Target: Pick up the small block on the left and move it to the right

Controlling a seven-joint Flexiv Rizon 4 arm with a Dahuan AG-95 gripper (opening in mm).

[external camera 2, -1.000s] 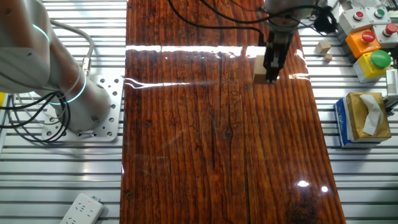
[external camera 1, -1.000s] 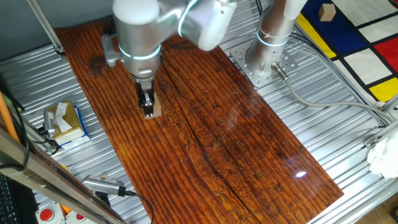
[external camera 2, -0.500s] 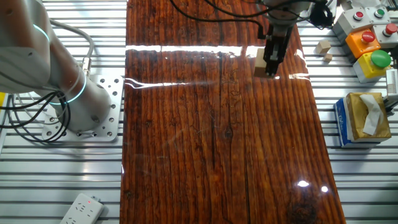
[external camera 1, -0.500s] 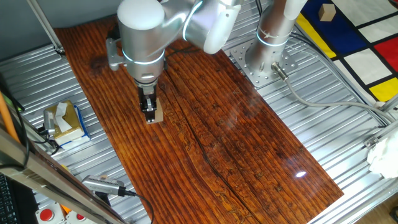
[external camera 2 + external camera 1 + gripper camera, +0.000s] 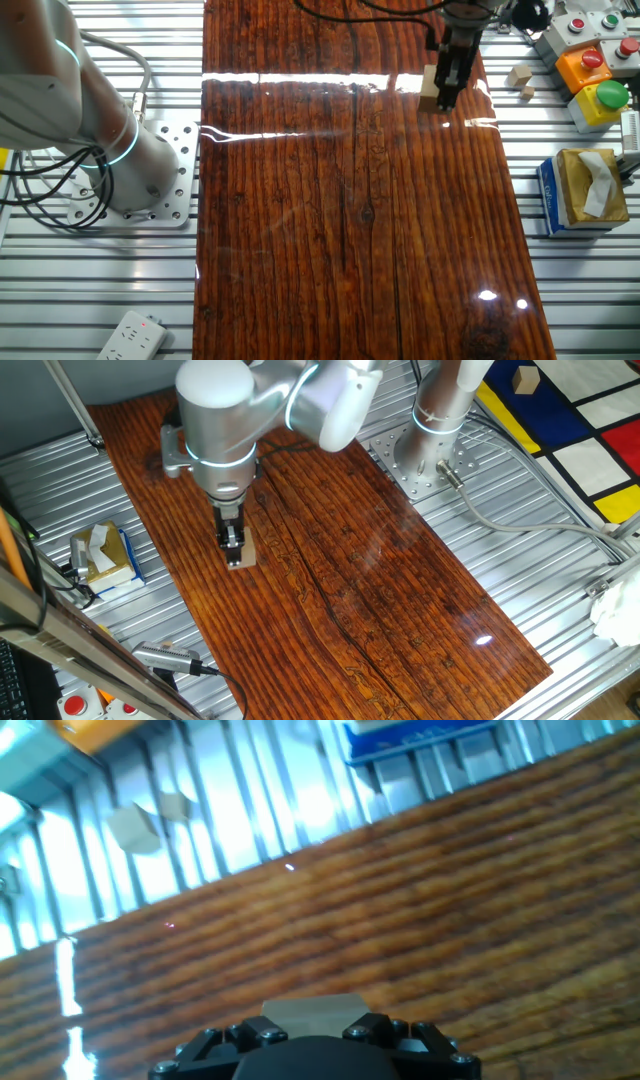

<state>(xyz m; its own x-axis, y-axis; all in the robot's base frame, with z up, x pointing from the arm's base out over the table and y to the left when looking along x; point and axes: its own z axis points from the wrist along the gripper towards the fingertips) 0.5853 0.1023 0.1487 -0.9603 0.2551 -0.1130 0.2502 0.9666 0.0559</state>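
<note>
We see the wooden board (image 5: 330,570) running the length of the metal table (image 5: 560,560), and we place everything by that board. The arm (image 5: 260,410) reaches over its end nearest the tissue box (image 5: 103,555), which sits just off the board's edge. The gripper (image 5: 232,547) points down there, its black fingers (image 5: 447,82) pinching the small block (image 5: 430,88), of which only a tan sliver shows beside them. Whether the block touches the board we cannot tell. In the hand view the fingers are cut off; only the block's pale top (image 5: 312,1011) peeks out. Two other blocks (image 5: 519,77) lie off the board, near the buttons (image 5: 592,58).
</note>
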